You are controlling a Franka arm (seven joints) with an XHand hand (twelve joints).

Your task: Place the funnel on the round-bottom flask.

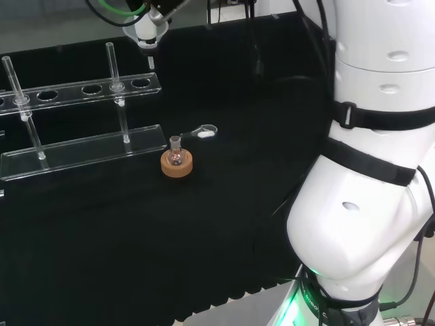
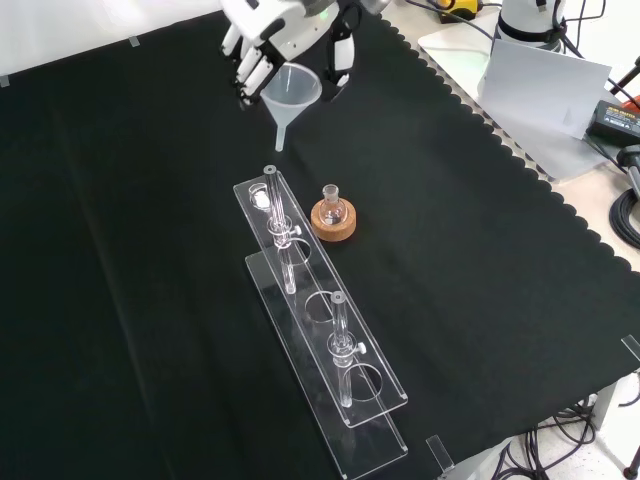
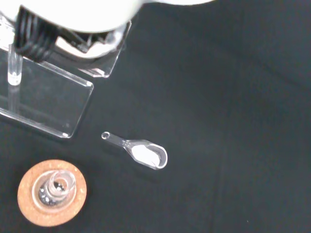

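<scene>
- The funnel (image 2: 290, 95), a clear cone with a narrow stem, hangs upright above the black cloth (image 2: 120, 250) at the far end in the front view, and we see the black and white hand (image 2: 268, 35) with its fingers curled round its rim.
- The clear plastic test-tube rack (image 2: 320, 340) stretches toward the near edge.
- The small round-bottom glass flask (image 2: 331, 203) sits on its cork ring (image 2: 333, 222), just right of the rack, nearer than the funnel.
- A small clear scoop holding white powder (image 3: 143, 153) lies near the cork ring.
</scene>
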